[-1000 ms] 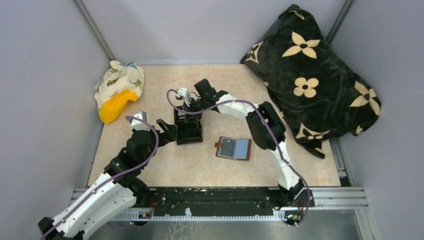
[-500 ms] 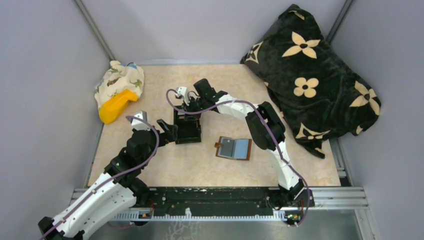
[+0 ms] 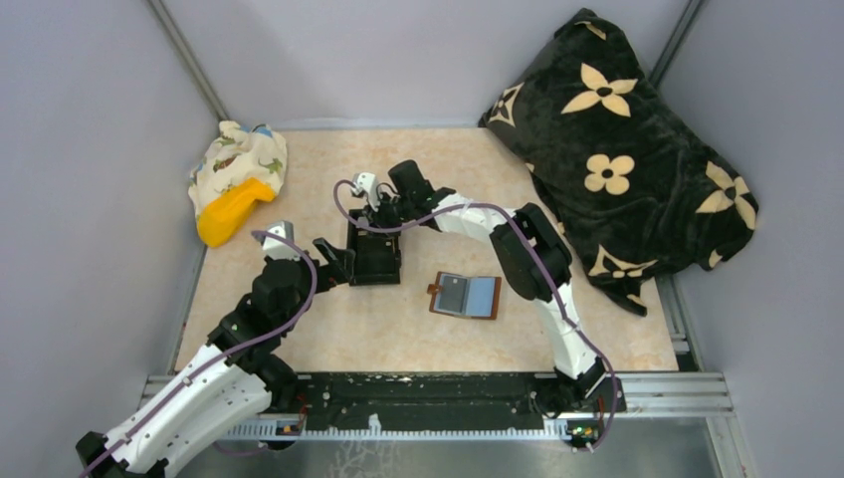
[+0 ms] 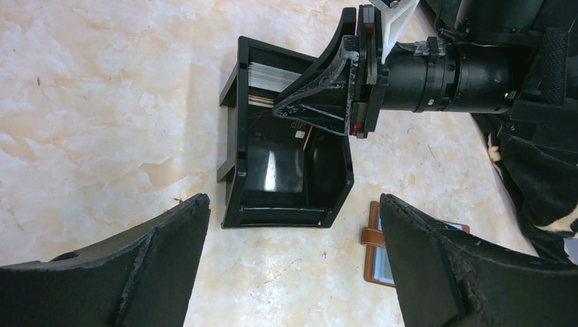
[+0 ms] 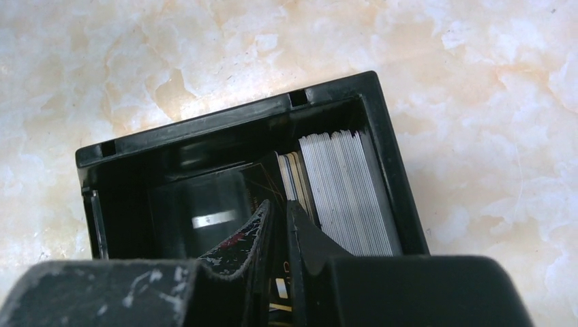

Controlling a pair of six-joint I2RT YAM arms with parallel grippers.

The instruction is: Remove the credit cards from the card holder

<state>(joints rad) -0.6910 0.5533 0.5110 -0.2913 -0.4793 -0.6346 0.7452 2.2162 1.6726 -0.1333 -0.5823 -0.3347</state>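
The card holder (image 3: 465, 296) lies open on the table, reddish-brown outside and blue-grey inside; its brown tab edge shows in the left wrist view (image 4: 371, 238). Left of it stands a black open box (image 3: 375, 257) holding a stack of pale cards (image 5: 347, 191) on edge. My right gripper (image 5: 279, 218) reaches down into this box (image 5: 225, 117) and is just starting to open above a dark card with gold print (image 5: 272, 178) next to the stack. It also shows in the top view (image 3: 384, 213). My left gripper (image 4: 294, 201) is open and empty, hovering just short of the box's near end (image 4: 286, 216).
A black blanket with cream flowers (image 3: 627, 149) fills the far right corner. A dinosaur-print cloth (image 3: 239, 159) with a yellow object (image 3: 231, 211) lies at the far left. Grey walls close in the table on three sides.
My right gripper has shifted slightly at the black box with the dark card below its fingers. The left arm and the card holder have not moved.
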